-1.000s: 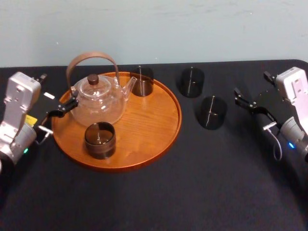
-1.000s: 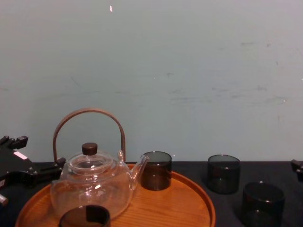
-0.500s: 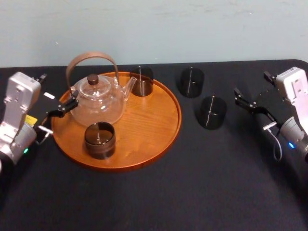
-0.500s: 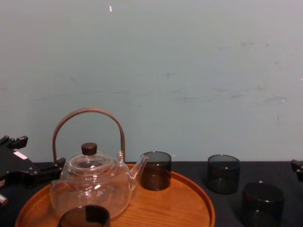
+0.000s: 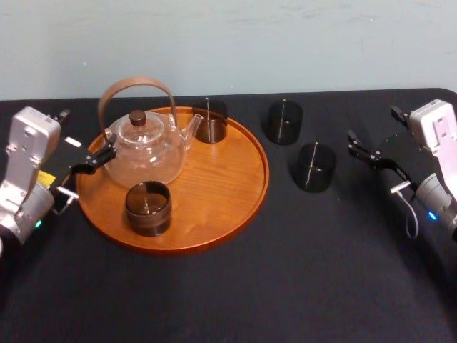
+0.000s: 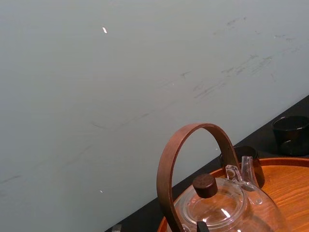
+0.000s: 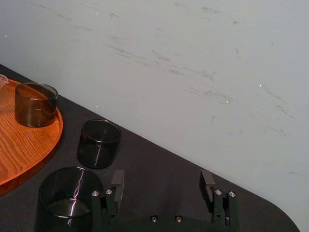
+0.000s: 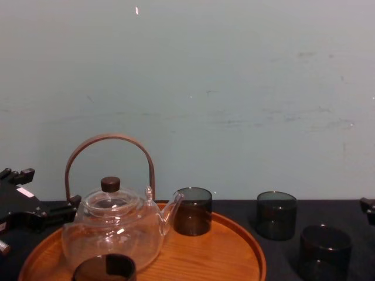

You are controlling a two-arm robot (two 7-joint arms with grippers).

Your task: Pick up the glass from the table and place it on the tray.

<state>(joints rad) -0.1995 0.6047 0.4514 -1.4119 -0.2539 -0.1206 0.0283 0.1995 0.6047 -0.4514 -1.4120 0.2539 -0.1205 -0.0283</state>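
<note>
Light: diffuse, moderately bright, from above.
Shadows: soft and faint; a thin dark rim on the tray (image 5: 228, 186) around the front glass (image 5: 148, 208).
Glare: small white glints on the teapot (image 8: 111, 231) at the tray's left; thin vertical streaks on the near-right glass (image 5: 315, 167) and far-right glass (image 5: 284, 121) beside the tray.
Table (image 5: 285, 286) around the tray: matte black, surface detail lost in darkness.
Wall (image 8: 234, 88) behind the tray: evenly lit, one bright speck (image 8: 137, 10).

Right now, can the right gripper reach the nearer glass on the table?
Likely yes: the right gripper, open, faces the nearer glass across bare table, nothing between; left gripper parked by the teapot.
</note>
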